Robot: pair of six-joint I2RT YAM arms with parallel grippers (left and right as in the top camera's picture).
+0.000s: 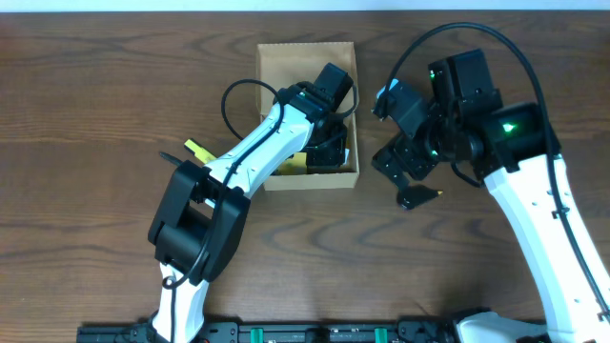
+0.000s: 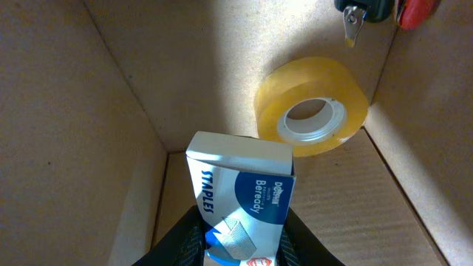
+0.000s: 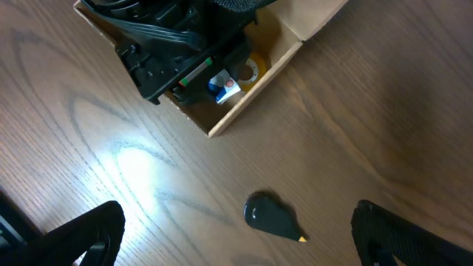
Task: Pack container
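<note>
The container [image 1: 286,59] is an open tan cardboard box at the back middle of the table. My left gripper [image 1: 326,151] reaches down into it. In the left wrist view that gripper [image 2: 240,230] is shut on a blue-and-white staples box [image 2: 238,185], one finger pressed to each side, held upright over the box floor. A yellow tape roll [image 2: 311,105] leans in the far corner, with a binder clip [image 2: 355,15] and something red [image 2: 418,10] behind it. My right gripper [image 3: 236,238] is open above a black teardrop-shaped item [image 3: 271,216] on the table, right of the container [image 3: 251,103].
A small yellow item [image 1: 198,151] lies on the table under the left arm, left of the container. The black teardrop item [image 1: 417,196] sits just right of the box's front corner. The right arm's cable loops over the back right of the table.
</note>
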